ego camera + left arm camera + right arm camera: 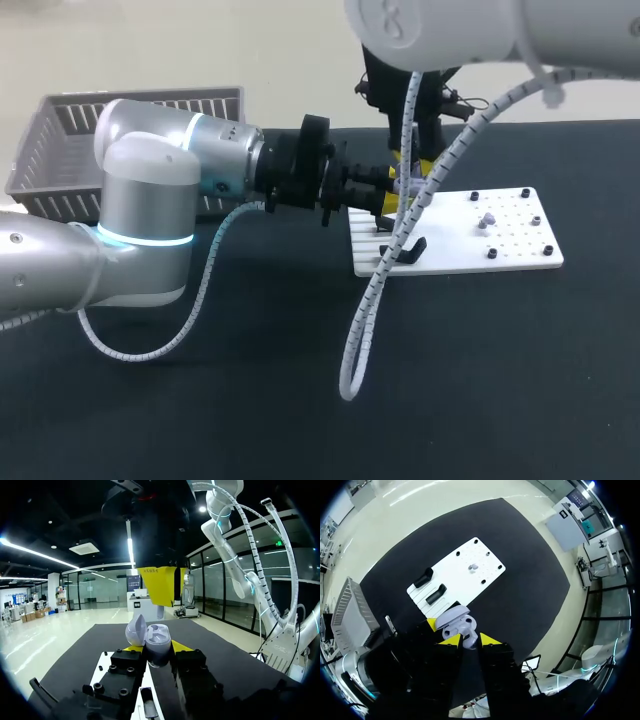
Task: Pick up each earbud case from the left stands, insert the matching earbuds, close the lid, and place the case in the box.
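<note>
Head view: my left gripper (388, 197) comes in sideways over the left end of the white board (500, 255). My right gripper (420, 160) hangs just above it, over that same end of the board. One loose earbud (487, 218) lies on the board's right half. A grey basket (60, 160) sits well off the board's left side, beyond my left arm.

Left wrist view: the left jaws are clenched on a pale lilac earbud case (159, 647), with one yellow tip on each flank. Its lid (136, 629) is swung open and stands upright. A yellow finger of the right gripper hangs just above the open case, with a small pale piece at its tip.

Right wrist view: the right jaws pinch what looks like an earbud (469, 641), directly over the open case. The case is held above the board's stand end, where three black stands (436, 594) sit.

I judge the step in hand is seating this bud. To do it well, I would hold the case level and motionless and line the bud up with its own well. I would then lower it straight and release only once it sits flush. The right fingers should clear the lid before it is closed.
</note>
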Robot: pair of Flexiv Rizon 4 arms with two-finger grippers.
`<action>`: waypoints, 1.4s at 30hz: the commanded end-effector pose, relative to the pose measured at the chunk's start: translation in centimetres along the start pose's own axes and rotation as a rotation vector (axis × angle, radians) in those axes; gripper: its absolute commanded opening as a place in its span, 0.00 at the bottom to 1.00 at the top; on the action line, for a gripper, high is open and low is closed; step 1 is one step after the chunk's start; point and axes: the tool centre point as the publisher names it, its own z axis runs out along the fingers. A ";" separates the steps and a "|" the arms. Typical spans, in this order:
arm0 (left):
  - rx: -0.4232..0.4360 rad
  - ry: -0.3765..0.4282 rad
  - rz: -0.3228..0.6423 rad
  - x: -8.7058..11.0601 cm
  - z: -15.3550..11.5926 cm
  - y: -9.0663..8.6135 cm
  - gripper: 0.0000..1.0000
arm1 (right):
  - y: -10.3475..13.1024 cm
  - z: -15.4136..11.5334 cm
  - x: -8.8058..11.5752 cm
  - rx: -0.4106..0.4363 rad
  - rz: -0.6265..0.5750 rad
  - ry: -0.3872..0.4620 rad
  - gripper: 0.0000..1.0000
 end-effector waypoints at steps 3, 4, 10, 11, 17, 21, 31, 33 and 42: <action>-0.003 0.001 0.000 0.0 0.1 0.0 0.00 | 0.3 0.4 -0.1 0.004 0.004 0.012 0.00; -0.003 0.001 0.000 0.0 0.1 0.0 0.00 | 0.3 0.4 -0.2 0.003 0.005 0.014 0.00; -0.003 0.001 0.000 0.0 0.1 0.0 0.00 | 0.4 0.6 -0.2 0.002 0.010 0.023 0.00; -0.003 0.001 0.000 0.0 0.1 0.0 0.00 | 0.4 0.8 -0.2 0.003 0.010 0.023 0.00; -0.003 0.001 0.000 0.0 0.1 0.0 0.00 | 0.2 1.2 -0.5 0.007 0.017 0.025 0.00; -0.003 0.001 0.000 0.0 0.1 0.0 0.00 | 0.1 1.4 -0.7 0.010 0.022 0.025 0.00; -0.003 0.001 0.000 0.0 0.1 0.0 0.00 | 0.3 2.0 -0.8 0.015 0.012 0.026 0.00; -0.003 0.001 0.000 0.0 0.1 0.0 0.00 | 0.3 2.1 -0.8 0.011 0.012 0.027 0.27; -0.003 0.001 0.000 0.0 0.1 0.0 0.00 | -1.7 0.7 0.5 -0.050 -0.023 0.057 1.00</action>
